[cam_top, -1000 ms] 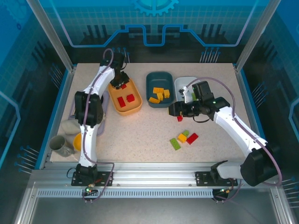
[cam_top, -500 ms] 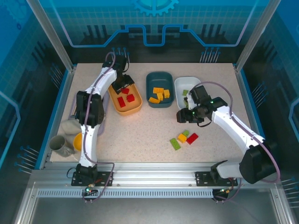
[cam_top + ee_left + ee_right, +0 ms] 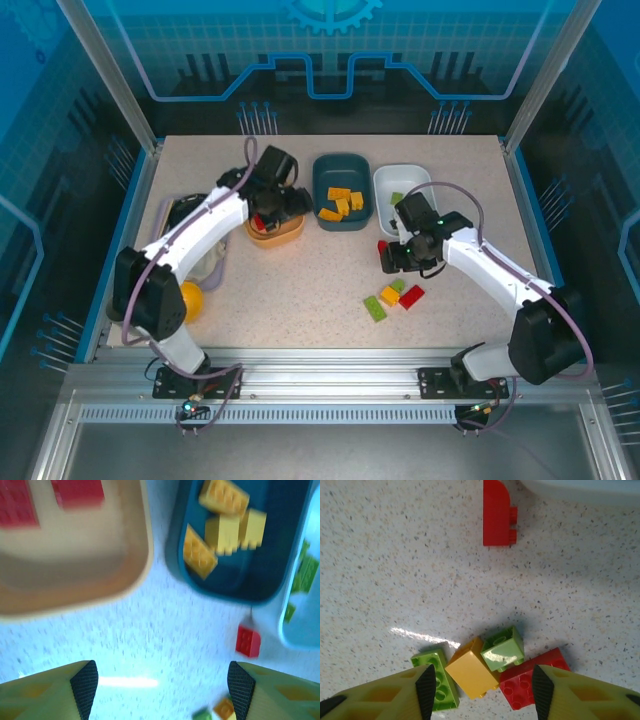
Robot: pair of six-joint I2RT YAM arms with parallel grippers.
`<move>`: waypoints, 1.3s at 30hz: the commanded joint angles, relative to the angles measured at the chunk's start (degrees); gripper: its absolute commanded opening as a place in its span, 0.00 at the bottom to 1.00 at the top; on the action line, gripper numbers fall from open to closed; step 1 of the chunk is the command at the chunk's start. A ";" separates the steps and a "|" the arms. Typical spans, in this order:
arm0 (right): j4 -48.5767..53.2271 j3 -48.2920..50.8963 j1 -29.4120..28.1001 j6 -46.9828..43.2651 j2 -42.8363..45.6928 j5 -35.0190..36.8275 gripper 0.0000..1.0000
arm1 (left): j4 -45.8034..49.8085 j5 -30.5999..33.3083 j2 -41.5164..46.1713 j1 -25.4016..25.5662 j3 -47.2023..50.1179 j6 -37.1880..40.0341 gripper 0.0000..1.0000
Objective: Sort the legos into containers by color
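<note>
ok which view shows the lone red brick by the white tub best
Right wrist: the lone red brick is close and sharp. Left wrist shows it smaller and blurred; in top external it is a tiny red speck.

Speckled pale table (image 3: 300,285), and along its far side three tubs sit in a row: orange tub (image 3: 75,585), dark teal tub (image 3: 322,190), white tub (image 3: 385,180). A lone red brick (image 3: 497,515) lies just before the white one. Nearer, a tight cluster: green oblong brick (image 3: 440,675), orange-yellow brick (image 3: 471,672), small green brick (image 3: 503,648), second red brick (image 3: 530,682). Far left, a yellow bowl (image 3: 192,300).

Middle tub (image 3: 340,170) between left tub (image 3: 285,236), right tub (image 3: 390,180); loose bricks (image 3: 390,296) before latter.
</note>
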State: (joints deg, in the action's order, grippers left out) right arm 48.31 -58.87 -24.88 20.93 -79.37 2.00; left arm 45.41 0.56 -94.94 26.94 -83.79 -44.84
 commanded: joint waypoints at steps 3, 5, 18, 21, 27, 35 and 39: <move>6.42 -0.09 -3.94 -0.58 -0.71 3.48 0.58 | -2.85 -0.97 6.89 6.26 10.98 -3.73 0.73; 7.73 0.42 -4.98 0.37 -1.32 3.84 0.58 | -2.87 -0.71 8.31 7.58 13.81 -4.39 0.73; 7.33 -1.65 4.40 19.05 -10.12 -5.84 0.52 | -4.44 0.10 7.31 10.17 13.94 -4.75 0.73; 5.24 -0.49 6.25 24.04 -10.78 -8.40 0.52 | -4.53 -0.03 7.08 10.48 13.83 -4.65 0.73; 1.96 1.13 7.21 30.75 -12.64 -13.05 0.52 | -4.18 0.03 7.68 10.70 14.35 -4.65 0.73; 1.18 2.87 7.42 32.75 -13.69 -12.16 0.49 | -4.47 0.06 7.54 10.77 14.10 -4.50 0.73; 0.39 2.30 7.53 32.93 -15.04 -11.52 0.45 | -4.81 -0.14 6.99 10.74 13.77 -4.42 0.73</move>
State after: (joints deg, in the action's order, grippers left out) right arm 49.01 -56.34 -17.96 52.47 -92.95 -9.47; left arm 40.95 0.16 -87.35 37.32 -68.25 -49.45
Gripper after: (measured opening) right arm 0.464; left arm 0.728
